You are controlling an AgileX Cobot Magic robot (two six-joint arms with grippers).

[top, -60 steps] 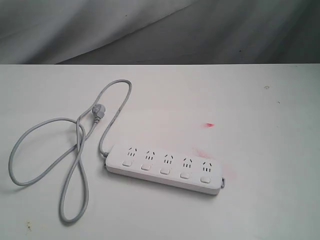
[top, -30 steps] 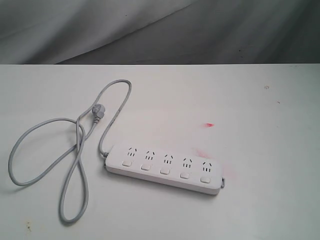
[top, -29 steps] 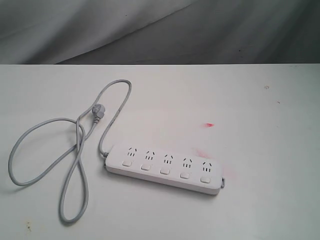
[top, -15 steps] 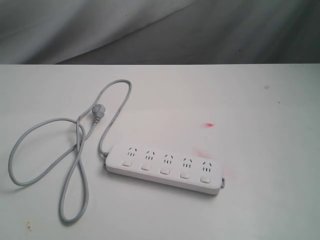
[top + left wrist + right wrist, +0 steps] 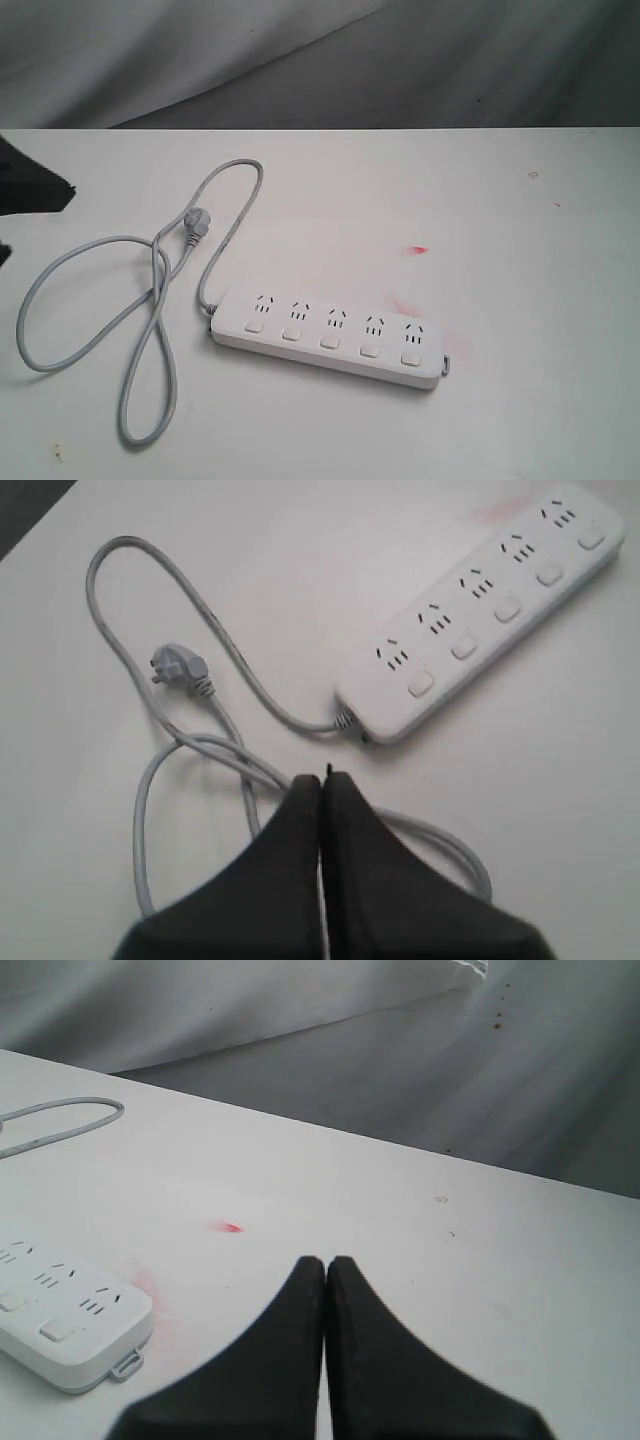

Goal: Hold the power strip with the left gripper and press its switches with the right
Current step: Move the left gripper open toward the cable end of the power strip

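The white power strip (image 5: 330, 335) lies flat on the white table, its five switches (image 5: 329, 342) in a row along the near side. Its grey cord (image 5: 150, 300) loops to the left and ends in a plug (image 5: 198, 224). A black part of the left arm (image 5: 25, 185) shows at the left edge of the exterior view. In the left wrist view the left gripper (image 5: 322, 780) is shut and empty above the cord (image 5: 230, 660), short of the strip (image 5: 480, 610). The right gripper (image 5: 325, 1262) is shut and empty, with the strip's end (image 5: 70, 1320) off to its side.
A small red mark (image 5: 419, 249) and a faint pink smear (image 5: 400, 306) lie on the table (image 5: 500, 200) behind the strip. Grey draped cloth (image 5: 300, 60) hangs behind the table's far edge.
A black part of the left arm has come into the exterior view at its left edge. The strip and cord have not moved.
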